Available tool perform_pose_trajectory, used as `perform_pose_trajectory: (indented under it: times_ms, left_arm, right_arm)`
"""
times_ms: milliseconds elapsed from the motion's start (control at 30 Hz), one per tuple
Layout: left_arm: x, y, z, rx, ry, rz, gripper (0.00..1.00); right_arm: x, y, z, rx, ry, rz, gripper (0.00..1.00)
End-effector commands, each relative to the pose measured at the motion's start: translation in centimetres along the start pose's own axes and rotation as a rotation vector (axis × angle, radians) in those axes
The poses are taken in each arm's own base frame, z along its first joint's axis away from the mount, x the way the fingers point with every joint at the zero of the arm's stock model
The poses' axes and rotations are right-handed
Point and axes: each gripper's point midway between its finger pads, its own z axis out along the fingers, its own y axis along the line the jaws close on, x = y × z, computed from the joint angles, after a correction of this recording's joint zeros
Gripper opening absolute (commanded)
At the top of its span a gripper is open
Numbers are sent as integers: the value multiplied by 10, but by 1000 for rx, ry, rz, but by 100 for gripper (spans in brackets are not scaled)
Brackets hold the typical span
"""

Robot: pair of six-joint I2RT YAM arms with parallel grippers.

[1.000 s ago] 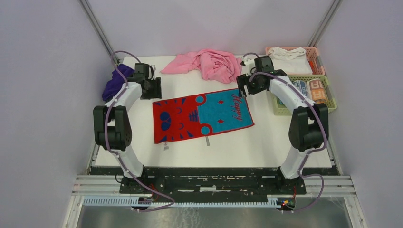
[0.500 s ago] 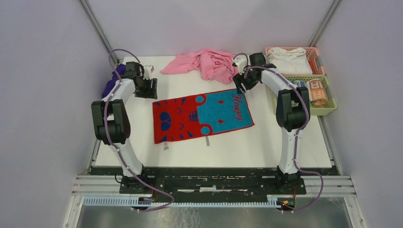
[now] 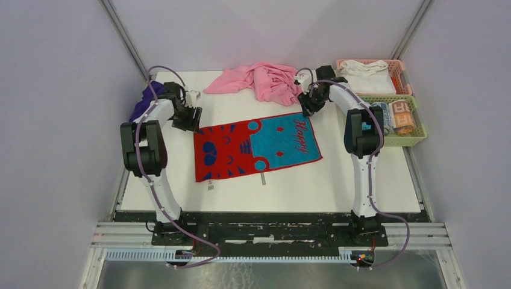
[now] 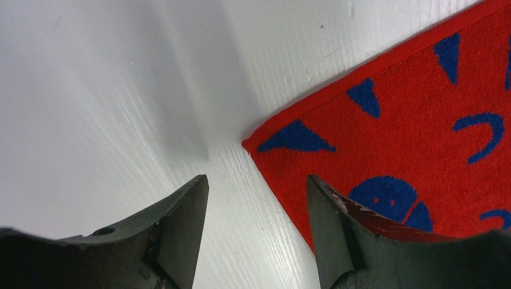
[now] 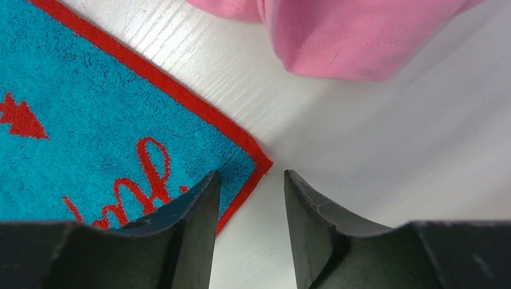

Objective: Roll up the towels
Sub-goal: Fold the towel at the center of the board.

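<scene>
The red and blue towel (image 3: 256, 147) is lying flat in the middle of the table (image 3: 337, 180). The purple towel (image 3: 143, 103) is sitting bunched at the far left edge. The left gripper (image 4: 256, 180) is hanging over the flat towel's far left corner, the right gripper (image 5: 250, 174) over its far right corner. Both are spread, pinching nothing. The towel is looking soft, light and floppy, so I think grabbing those thin corners is best.

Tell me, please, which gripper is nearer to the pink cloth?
The right. The right gripper is at the far right corner of the towel, just short of the pink cloth; the left gripper is at its far left corner, farther away.
</scene>
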Motion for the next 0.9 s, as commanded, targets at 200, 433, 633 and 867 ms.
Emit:
perform_pose_trajectory:
  times_ms: [200, 433, 633, 867]
  left_arm:
    - [-10, 6, -1, -4, -7, 66, 66]
    - [-7, 6, 2, 4, 12, 60, 62]
    - [-11, 2, 5, 34, 1, 58, 54]
    - [-21, -10, 16, 88, -11, 38, 43]
  right_arm:
    - [-7, 0, 18, -62, -29, -41, 44]
    - [1, 4, 16, -85, 14, -60, 19]
    - [1, 5, 2, -62, 4, -87, 11]
    - [6, 7, -2, -53, 17, -91, 10]
